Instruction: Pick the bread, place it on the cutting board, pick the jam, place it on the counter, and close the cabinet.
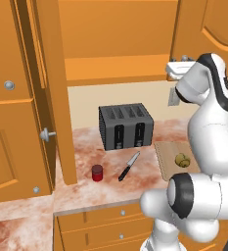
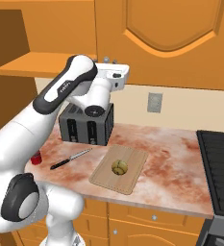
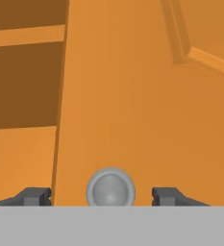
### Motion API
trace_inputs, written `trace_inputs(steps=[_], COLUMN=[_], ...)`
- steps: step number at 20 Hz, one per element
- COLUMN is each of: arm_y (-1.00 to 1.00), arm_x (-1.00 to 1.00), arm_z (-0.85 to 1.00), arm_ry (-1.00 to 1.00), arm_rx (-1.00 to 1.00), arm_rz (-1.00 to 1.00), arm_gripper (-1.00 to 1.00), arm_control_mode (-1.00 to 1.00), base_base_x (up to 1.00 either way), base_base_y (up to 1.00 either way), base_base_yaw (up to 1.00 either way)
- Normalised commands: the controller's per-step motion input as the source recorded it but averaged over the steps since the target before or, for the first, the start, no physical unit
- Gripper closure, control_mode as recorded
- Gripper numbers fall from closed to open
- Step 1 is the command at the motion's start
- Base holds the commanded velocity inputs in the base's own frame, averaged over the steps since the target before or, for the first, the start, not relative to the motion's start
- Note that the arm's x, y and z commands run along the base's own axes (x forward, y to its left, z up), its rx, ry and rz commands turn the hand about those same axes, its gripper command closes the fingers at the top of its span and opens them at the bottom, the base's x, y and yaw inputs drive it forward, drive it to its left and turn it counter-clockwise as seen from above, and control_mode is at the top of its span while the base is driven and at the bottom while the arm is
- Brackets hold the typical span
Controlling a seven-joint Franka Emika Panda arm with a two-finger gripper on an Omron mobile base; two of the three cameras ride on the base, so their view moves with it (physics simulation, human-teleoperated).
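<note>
**Closing the cabinet: knob between spread fingers**

Left base view: sitting at lower centre, jam (image 1: 97, 172) on the counter (image 1: 86, 188); resting at right, bread (image 1: 182, 160) on the cutting board (image 1: 165, 159); hanging open at left, cabinet (image 1: 46, 88) door.

Right base view: lying mid-frame, bread on board; reaching up at top centre, the arm's hand.

Hand view: framing a silver knob (image 3: 110, 188) at bottom centre, gripper (image 3: 102, 196) released, grasping nothing. Probably stiff, light-swinging door; pushing beside the slippery knob likely best. Showing upper left, an empty-looking shelf (image 3: 26, 35).
</note>
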Motion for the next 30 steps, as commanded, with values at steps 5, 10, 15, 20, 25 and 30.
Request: trace_inputs(steps=[5, 10, 15, 20, 25, 30], arm_y=[0.00, 0.00, 0.00, 0.00, 0.00, 0.01], arm_x=[-0.04, -0.29, -0.53, -0.68, -0.83, -0.94], arm_z=[0.00, 0.03, 0.08, 0.06, 0.06, 0.15], arm_ry=[0.00, 0.00, 0.00, 0.00, 0.00, 0.00], arm_rx=[0.00, 0.00, 0.00, 0.00, 0.00, 0.00], arm_rz=[0.00, 0.00, 0.00, 0.00, 0.00, 0.00], arm_gripper=[-1.00, -1.00, -1.00, -1.00, -1.00, -1.00], arm_control_mode=[-1.00, -1.00, -1.00, -1.00, -1.00, -1.00], base_base_x=[0.00, 0.00, 0.00, 0.00, 0.00, 0.00], base_base_y=[0.00, 0.00, 0.00, 0.00, 0.00, 0.00], base_base_yaw=[0.00, 0.00, 0.00, 0.00, 0.00, 0.00])
